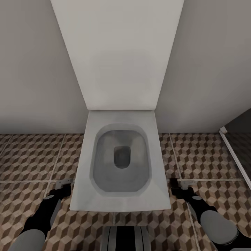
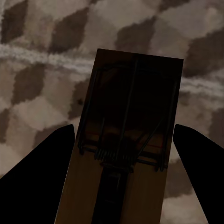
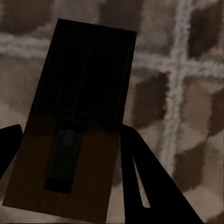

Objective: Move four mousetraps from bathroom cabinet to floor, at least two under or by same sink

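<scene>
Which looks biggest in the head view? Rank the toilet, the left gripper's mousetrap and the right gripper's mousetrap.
1. Toilet, by far the largest.
2. The left mousetrap and the right mousetrap look alike: small pale slivers at the left gripper and right gripper. No ranking.

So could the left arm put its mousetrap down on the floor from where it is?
Probably yes. The left gripper is shut on a mousetrap, held beside the toilet, with only bare patterned floor showing beyond the trap. Nothing visible blocks the way down, though the height above the tiles is hard to judge.
</scene>
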You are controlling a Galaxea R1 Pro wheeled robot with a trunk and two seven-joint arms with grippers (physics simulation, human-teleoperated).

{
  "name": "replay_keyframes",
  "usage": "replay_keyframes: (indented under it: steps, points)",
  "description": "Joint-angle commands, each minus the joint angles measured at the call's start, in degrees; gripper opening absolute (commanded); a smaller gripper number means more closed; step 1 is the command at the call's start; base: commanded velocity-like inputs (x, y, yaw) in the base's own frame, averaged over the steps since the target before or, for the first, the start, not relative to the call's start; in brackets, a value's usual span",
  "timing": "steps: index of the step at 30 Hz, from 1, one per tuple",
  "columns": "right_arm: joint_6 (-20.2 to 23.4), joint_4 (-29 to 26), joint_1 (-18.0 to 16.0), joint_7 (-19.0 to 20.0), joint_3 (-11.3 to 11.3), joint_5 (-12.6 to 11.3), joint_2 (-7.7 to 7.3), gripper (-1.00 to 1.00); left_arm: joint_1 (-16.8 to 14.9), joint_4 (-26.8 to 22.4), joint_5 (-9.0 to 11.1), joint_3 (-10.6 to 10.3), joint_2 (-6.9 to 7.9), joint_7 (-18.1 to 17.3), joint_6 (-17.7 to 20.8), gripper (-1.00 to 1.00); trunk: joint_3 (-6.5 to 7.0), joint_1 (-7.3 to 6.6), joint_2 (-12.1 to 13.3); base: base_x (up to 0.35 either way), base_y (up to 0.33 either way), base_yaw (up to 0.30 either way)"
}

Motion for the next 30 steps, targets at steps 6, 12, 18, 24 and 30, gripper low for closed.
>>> replay_keyframes:
  steps: [6, 12, 18, 24, 30]
  points:
    - [-0.9, -0.3, 0.0, 5.2, -0.3, -0.3, -0.38, -1.00, 0.0, 0.0, 0.0, 0.0, -0.06, 0.0, 0.0, -1.00, 0.00, 0.00, 0.0, 0.000, 0.000, 0.000]
    - [-2.9, -0.6, 0.0, 6.0, -0.2, -0.4, -0.11, -1.00, 0.0, -0.1, 0.0, -0.1, -0.08, 0.0, -2.4, -1.00, 0.00, 0.00, 0.0, 0.000, 0.000, 0.000]
    - [-3.1, -0.8, -0.8, 6.2, -0.2, -2.4, -0.01, -1.00, 0.0, -0.1, 0.0, 0.0, -0.02, 0.0, -4.5, -1.00, 0.00, 0.00, 0.0, 0.000, 0.000, 0.000]
    - [-3.1, -1.1, -1.0, 5.8, -0.1, -3.6, -0.07, -1.00, 0.0, -0.3, 0.0, 0.0, 0.35, 0.0, -4.9, -1.00, 0.00, 0.00, 0.0, 0.000, 0.000, 0.000]
    - [-3.1, -1.1, -1.1, 5.7, -0.1, -3.8, -0.07, -1.00, 0.0, -0.4, 0.0, 0.0, 0.30, 0.0, -4.9, -1.00, 0.00, 0.00, 0.0, 0.000, 0.000, 0.000]
